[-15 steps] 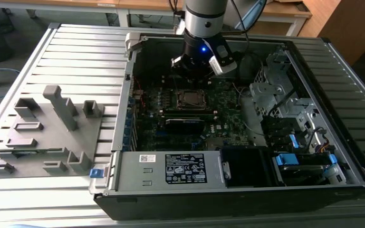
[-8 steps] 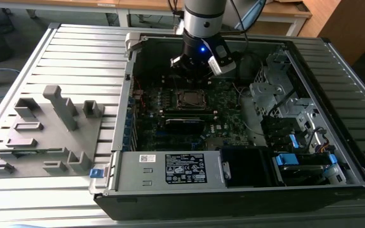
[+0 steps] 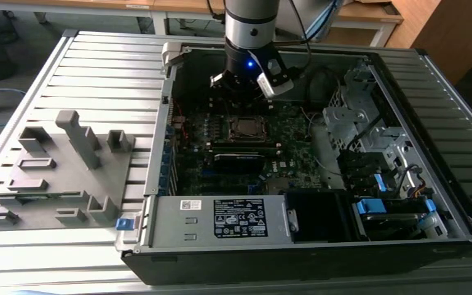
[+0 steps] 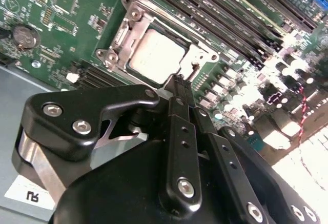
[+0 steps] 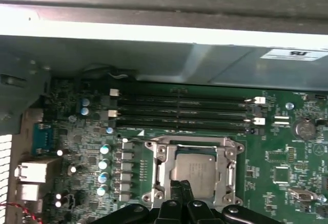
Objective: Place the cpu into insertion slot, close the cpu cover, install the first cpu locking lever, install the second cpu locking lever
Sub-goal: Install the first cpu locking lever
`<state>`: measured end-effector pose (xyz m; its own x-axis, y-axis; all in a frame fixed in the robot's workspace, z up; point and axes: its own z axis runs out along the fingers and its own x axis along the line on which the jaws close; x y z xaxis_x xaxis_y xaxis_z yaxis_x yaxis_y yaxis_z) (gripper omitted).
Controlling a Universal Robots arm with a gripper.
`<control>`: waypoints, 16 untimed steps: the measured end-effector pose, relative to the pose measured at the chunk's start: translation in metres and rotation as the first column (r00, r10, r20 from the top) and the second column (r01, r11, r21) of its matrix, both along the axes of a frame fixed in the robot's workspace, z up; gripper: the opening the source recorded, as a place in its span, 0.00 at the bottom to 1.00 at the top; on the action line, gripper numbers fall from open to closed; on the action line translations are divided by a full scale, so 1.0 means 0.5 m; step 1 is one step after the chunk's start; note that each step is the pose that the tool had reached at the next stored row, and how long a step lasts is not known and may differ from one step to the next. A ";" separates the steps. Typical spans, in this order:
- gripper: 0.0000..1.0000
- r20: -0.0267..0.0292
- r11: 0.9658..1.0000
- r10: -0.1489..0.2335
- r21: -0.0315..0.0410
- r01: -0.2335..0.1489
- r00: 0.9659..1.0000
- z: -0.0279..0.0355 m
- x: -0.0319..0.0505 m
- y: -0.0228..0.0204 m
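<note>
Field notes. An open black desktop computer case point(image 3: 302, 264) is noted on the slatted grey metal counter point(image 3: 96, 67), toward the exterior view's right.

The small square black insertion slot with a metal rim point(image 3: 234, 130) is found mid-board on the green motherboard point(image 4: 46, 8), nearer the counter's far edge than its near edge. The flat square cpu with a dull grey metallic top point(image 4: 155, 55) is seen seated in it, lying flat with its top up. Being square, it offers no long axis, and its edges are squared to the socket. The thin silver windowed cpu cover point(image 5: 221, 168) is laid down around it, framing the chip.

The black gripper point(image 4: 178, 82) is seen with its fingers drawn together and nothing between them. Its tips are just beside the cover's edge, on the side away from the long black memory slots point(image 5: 179, 111), so the cpu lies just ahead of the tips. A thin metal lever end point(image 4: 193, 72) is noted near them; whether it is latched cannot be told.
</note>
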<state>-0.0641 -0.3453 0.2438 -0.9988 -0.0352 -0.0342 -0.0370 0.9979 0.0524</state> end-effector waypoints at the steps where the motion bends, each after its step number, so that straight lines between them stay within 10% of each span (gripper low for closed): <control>1: 0.11 0.000 1.000 0.000 0.000 0.000 1.000 0.000 -0.003 0.0000; 16: 0.11 0.000 1.000 0.000 0.000 0.000 1.000 0.036 -0.009 0.0000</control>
<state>-0.0684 -0.3453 0.2618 -0.9988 -0.0353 -0.0341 -0.0370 0.9979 0.0523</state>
